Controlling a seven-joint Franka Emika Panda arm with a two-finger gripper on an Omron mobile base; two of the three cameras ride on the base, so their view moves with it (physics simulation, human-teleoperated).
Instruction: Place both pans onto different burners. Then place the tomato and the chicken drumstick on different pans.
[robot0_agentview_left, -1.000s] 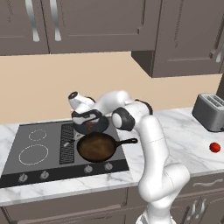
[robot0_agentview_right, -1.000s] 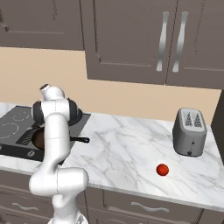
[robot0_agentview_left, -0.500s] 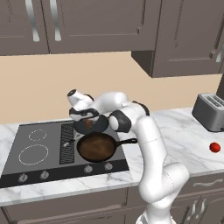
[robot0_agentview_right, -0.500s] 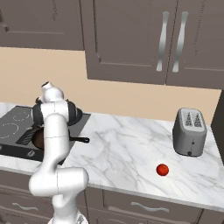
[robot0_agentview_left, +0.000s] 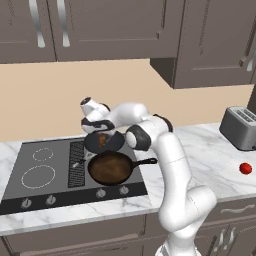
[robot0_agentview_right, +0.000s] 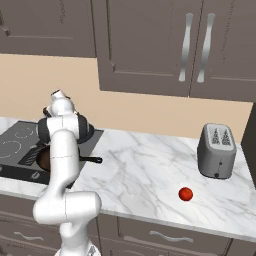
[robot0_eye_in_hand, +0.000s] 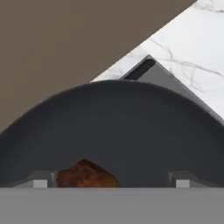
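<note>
The flat black skillet (robot0_agentview_left: 116, 145) sits on the back right burner of the cooktop (robot0_agentview_left: 50, 172), and the chicken drumstick (robot0_agentview_left: 102, 140) lies in it. My gripper (robot0_agentview_left: 101, 133) hangs just above the drumstick, open. In the hand view the skillet (robot0_eye_in_hand: 127, 127) spreads wide, the drumstick (robot0_eye_in_hand: 85, 176) rests near the left fingertip (robot0_eye_in_hand: 40, 180), and the gripper (robot0_eye_in_hand: 111, 181) has its jaws far apart, holding nothing. The brown pan (robot0_agentview_left: 111, 168) stands on the front right burner, handle pointing right. The tomato (robot0_agentview_left: 245, 168) lies on the marble counter at far right, also the tomato (robot0_agentview_right: 185, 193).
A silver toaster (robot0_agentview_left: 241, 128) stands at the back right of the counter, the toaster (robot0_agentview_right: 216, 145) beyond the tomato. Dark cabinets hang above. The two left burners (robot0_agentview_left: 37, 176) are bare. Knobs (robot0_agentview_left: 101, 193) line the cooktop's front edge.
The jaws have opened wide and let go of the drumstick, which now lies in the black skillet. The hand has risen slightly above it.
</note>
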